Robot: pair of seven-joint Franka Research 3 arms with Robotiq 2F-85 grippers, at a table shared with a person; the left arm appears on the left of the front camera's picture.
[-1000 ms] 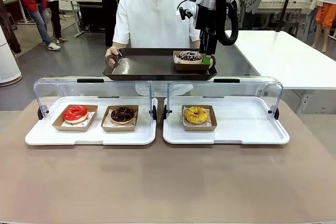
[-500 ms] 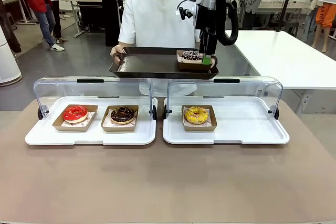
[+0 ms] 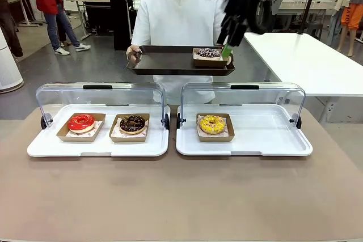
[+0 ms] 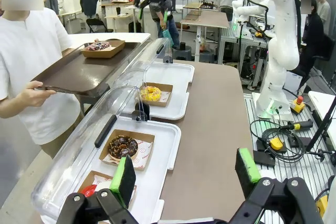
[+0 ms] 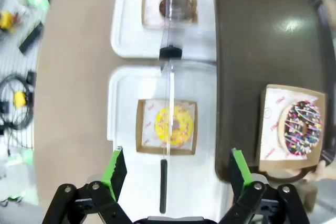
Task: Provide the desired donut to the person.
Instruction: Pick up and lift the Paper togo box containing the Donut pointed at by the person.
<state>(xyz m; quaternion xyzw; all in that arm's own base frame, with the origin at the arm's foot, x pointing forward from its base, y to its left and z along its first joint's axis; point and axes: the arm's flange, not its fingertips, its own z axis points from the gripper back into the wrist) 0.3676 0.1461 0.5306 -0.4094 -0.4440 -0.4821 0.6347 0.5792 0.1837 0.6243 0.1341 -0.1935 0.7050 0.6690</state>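
Sprinkled donut (image 3: 208, 53) sits in a cardboard box (image 3: 199, 59) at the right end of a dark brown tray (image 3: 164, 62), upper centre of the front view. Person (image 3: 178, 15) in a white shirt holds that tray level beyond the far side of the table (image 3: 181, 196), one hand (image 3: 134, 55) on its left edge. Right gripper (image 5: 177, 167) shows blurred at upper right of the front view, just beside the box; contact cannot be told. In the right wrist view its fingers stand spread wide with nothing between them, and the sprinkled donut lies at the right of the frame. Left gripper (image 4: 185, 172), at the bottom of the left wrist view, has its fingers spread and empty. Lower half of the front view: two white trays with clear lids raised. Left white tray (image 3: 99, 147) holds a red donut (image 3: 81, 122) and a chocolate donut (image 3: 133, 123); right white tray (image 3: 266, 140) holds a yellow donut (image 3: 211, 123).
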